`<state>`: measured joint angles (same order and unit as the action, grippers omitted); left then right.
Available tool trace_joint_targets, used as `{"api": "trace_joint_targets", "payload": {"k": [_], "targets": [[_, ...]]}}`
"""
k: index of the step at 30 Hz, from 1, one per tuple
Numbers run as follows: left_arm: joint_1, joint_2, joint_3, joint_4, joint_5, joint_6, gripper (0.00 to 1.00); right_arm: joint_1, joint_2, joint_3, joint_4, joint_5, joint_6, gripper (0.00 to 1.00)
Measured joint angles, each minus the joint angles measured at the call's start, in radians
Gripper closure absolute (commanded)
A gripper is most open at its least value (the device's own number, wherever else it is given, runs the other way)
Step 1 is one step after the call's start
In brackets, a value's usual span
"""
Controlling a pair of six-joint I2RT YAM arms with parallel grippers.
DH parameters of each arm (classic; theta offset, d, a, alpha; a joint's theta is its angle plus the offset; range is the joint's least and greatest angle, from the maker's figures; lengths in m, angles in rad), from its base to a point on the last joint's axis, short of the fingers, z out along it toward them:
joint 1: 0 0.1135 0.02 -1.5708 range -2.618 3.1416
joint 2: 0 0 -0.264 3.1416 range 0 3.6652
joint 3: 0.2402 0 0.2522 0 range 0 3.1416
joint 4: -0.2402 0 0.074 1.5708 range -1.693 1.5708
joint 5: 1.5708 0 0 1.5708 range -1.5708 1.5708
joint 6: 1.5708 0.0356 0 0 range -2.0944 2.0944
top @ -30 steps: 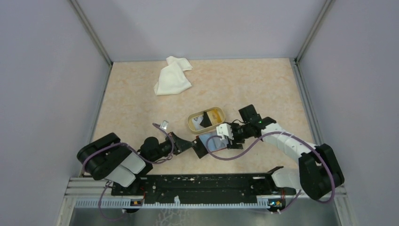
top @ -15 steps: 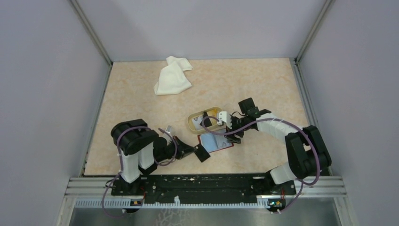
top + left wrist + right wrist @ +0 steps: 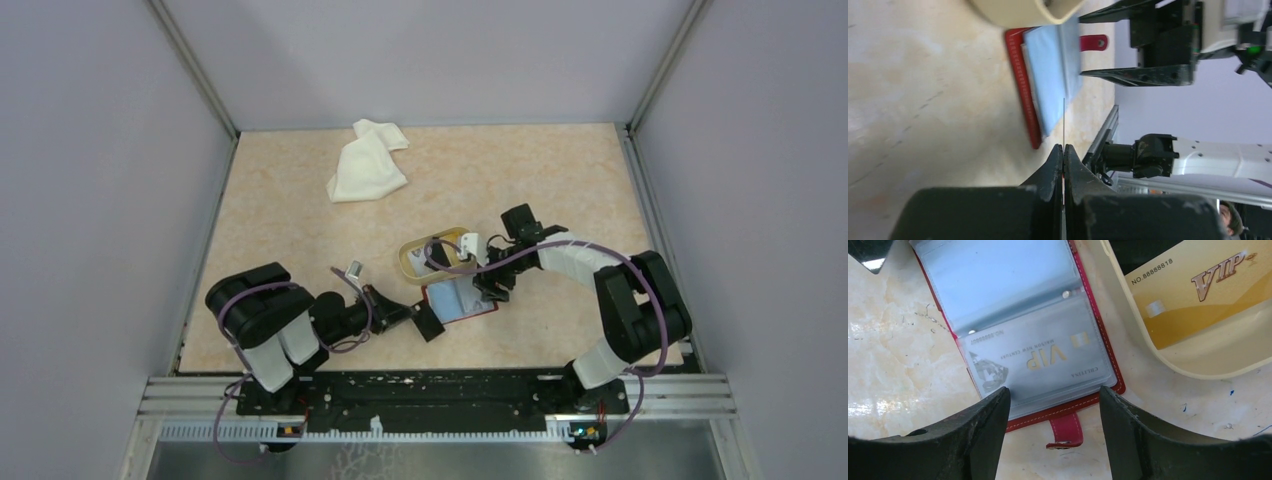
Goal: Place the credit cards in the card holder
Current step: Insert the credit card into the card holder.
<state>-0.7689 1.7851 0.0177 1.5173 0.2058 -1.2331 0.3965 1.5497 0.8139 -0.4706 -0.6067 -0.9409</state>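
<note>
Hovering over open red card holder (image 3: 998, 285), right hand (image 3: 1053, 394) spread; silver card (image 3: 1043, 357) in pocket. Left hand (image 3: 1063, 149) pinching thin card (image 3: 1064, 122). Gold card (image 3: 1198, 295) in dish (image 3: 1198, 367).

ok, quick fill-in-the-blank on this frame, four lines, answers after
1. The red card holder lies ____, its inside facing up.
2. The silver VIP card sits in one of its clear ____.
3. The gold VIP card lies in the tan ____.
4. The left gripper is ____ on a thin card seen edge-on.

Missing words: open; pockets; dish; shut.
</note>
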Motion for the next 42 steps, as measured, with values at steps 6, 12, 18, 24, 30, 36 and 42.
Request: {"api": "trace_joint_targets", "payload": {"k": [6, 12, 18, 24, 30, 36, 42], "targets": [[-0.001, -0.105, -0.003, 0.001, 0.034, 0.034, 1.0, 0.045, 0.0, 0.0, -0.013, 0.001, -0.034, 0.36], [-0.016, -0.142, 0.007, 0.0, 0.042, 0.055, 1.0, 0.093, -0.006, 0.0, -0.031, -0.003, -0.054, 0.32], [-0.041, -0.106, 0.03, 0.001, 0.017, 0.056, 1.0, 0.087, -0.109, -0.023, -0.044, -0.003, -0.062, 0.29], [-0.088, 0.04, 0.057, -0.001, -0.071, 0.037, 1.0, 0.05, -0.147, -0.041, -0.02, 0.012, -0.061, 0.31], [-0.14, 0.078, 0.092, 0.0, -0.168, 0.028, 1.0, 0.043, -0.147, -0.062, -0.001, 0.058, -0.058, 0.31], [-0.165, 0.077, 0.093, 0.0, -0.25, 0.014, 1.0, 0.039, -0.097, -0.067, 0.0, 0.092, -0.062, 0.35], [-0.182, 0.064, 0.102, 0.0, -0.274, 0.0, 1.0, 0.039, -0.068, -0.067, -0.023, 0.087, -0.074, 0.39]]}}
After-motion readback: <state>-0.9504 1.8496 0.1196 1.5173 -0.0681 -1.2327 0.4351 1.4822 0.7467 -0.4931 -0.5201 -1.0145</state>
